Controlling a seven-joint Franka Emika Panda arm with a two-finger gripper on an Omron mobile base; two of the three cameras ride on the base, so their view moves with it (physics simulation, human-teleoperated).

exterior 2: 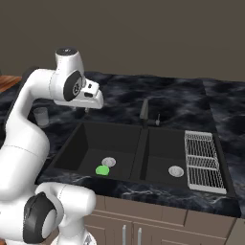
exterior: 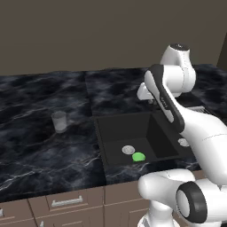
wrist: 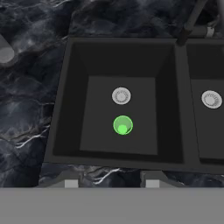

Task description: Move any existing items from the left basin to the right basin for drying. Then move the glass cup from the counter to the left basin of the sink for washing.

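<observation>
A small bright green cup (exterior: 138, 156) (exterior 2: 102, 170) (wrist: 123, 125) lies on the floor of the left basin (exterior: 116, 131) (exterior 2: 91, 139) (wrist: 100, 140), just in front of its silver drain (wrist: 121, 96). My gripper (exterior 2: 86, 109) (wrist: 112, 180) hangs high above this basin, pointing down, open with nothing between its fingers. The right basin (exterior 2: 160, 153) (wrist: 205, 127) holds nothing but its drain. The glass cup (exterior: 59, 121) (exterior 2: 41, 116) (wrist: 5, 51) stands upright on the black marble counter (exterior: 40, 150), left of the sink.
A dark curved faucet (exterior 2: 144, 112) (wrist: 190, 22) rises behind the divider between the basins. A silver wire rack (exterior 2: 203, 160) lies over the right side of the right basin. Beige cabinets (exterior: 66, 201) run below the counter edge.
</observation>
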